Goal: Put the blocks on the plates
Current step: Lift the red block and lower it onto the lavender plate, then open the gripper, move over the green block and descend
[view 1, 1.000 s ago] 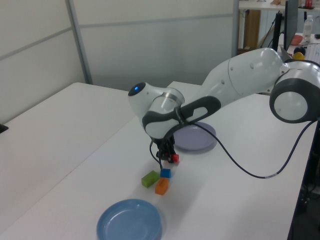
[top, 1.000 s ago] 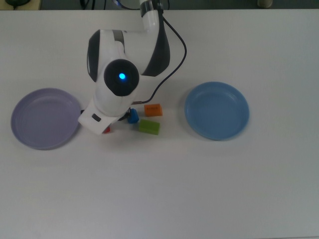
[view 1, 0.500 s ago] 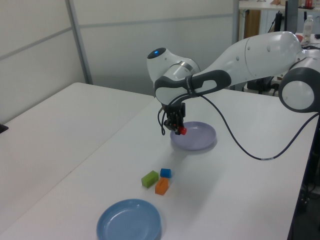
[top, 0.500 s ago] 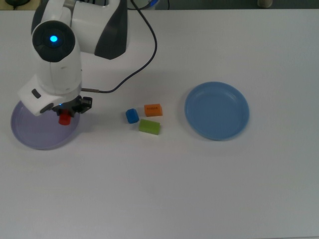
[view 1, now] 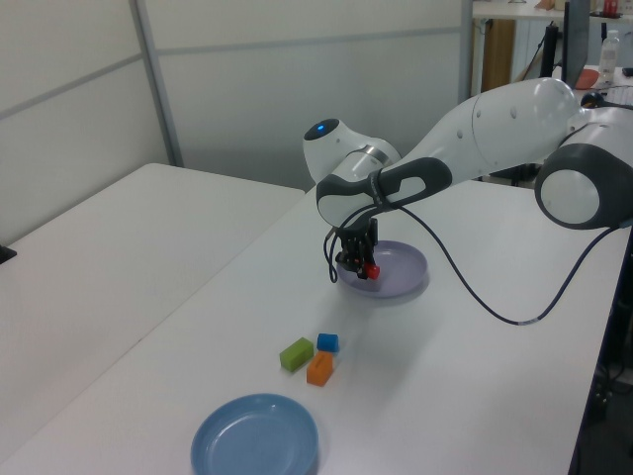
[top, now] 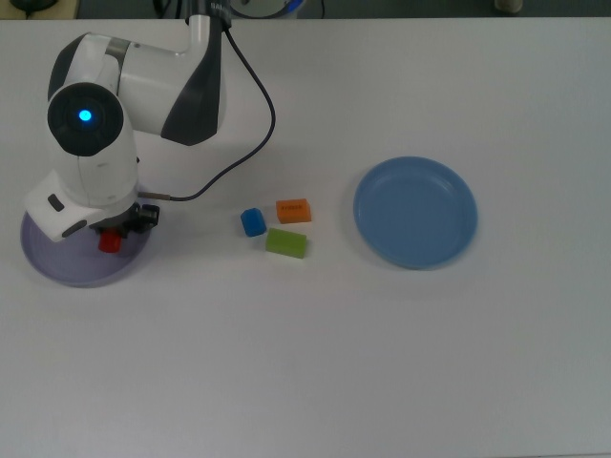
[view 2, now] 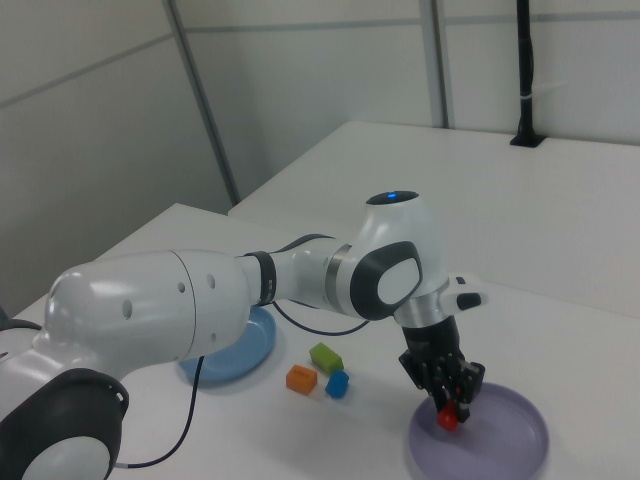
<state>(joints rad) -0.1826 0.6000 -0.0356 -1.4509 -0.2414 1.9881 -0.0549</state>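
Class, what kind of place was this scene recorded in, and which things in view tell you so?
Probably a robotics lab or office workspace: a robot arm works on plain white tables, bare partition walls stand behind, and a desk with a monitor sits further back.

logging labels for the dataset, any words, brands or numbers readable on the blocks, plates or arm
None can be read.
Orange block: a faint dark mark on top, too blurred to read.
Red block, blue block, green block: plain.
Purple plate and blue plate: plain.
Arm: only a blue light, no text.
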